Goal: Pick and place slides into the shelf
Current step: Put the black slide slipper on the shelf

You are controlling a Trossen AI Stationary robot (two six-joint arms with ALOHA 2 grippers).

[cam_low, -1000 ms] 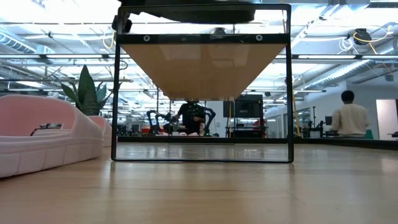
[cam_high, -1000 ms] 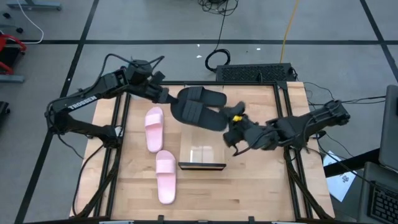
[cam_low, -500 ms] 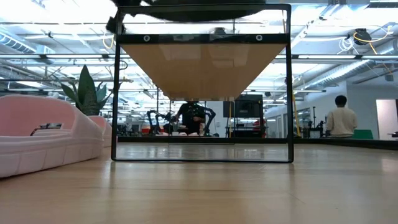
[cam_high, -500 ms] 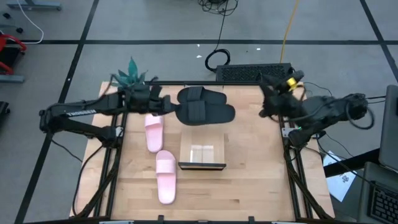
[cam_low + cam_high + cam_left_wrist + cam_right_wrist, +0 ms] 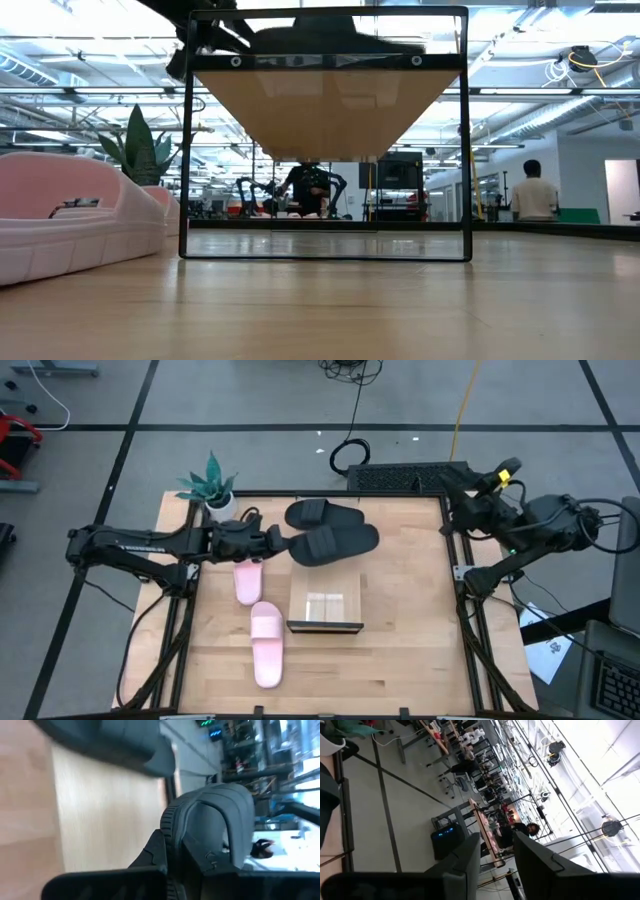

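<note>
My left gripper point(image 5: 281, 544) is shut on a black slide point(image 5: 337, 544) and holds it in the air just over the shelf's top. In the low view this slide point(image 5: 320, 38) shows as a dark shape above the shelf's top point(image 5: 325, 100). A second black slide point(image 5: 320, 514) lies sole-down on the shelf's top farther back. Two pink slides lie on the table at the left, one point(image 5: 246, 578) partly under my left arm and one point(image 5: 266, 644) nearer the front. My right gripper point(image 5: 452, 484) is open with nothing between its fingers, drawn back over the table's far right corner. My left gripper pinches the black slide's sole at its left end point(image 5: 169, 822) between its two fingers point(image 5: 155, 855), one on each face of the sole. The fingers come about level from the table's left, along the slide. The slide is lifted clear, roughly level, strap point(image 5: 220, 815) up.
A potted plant point(image 5: 212, 485) stands at the table's far left corner. A dark keyboard-like unit point(image 5: 410, 476) lies beyond the far edge. People are in the room behind point(image 5: 530, 195). Bare wood lies right of the shelf.
My left gripper has come down and toward the near edge with the black slide, rolling its wrist; the slide has turned a little and still points toward the right. My right gripper has drawn away from the slide's right end, up and toward the far right corner.
</note>
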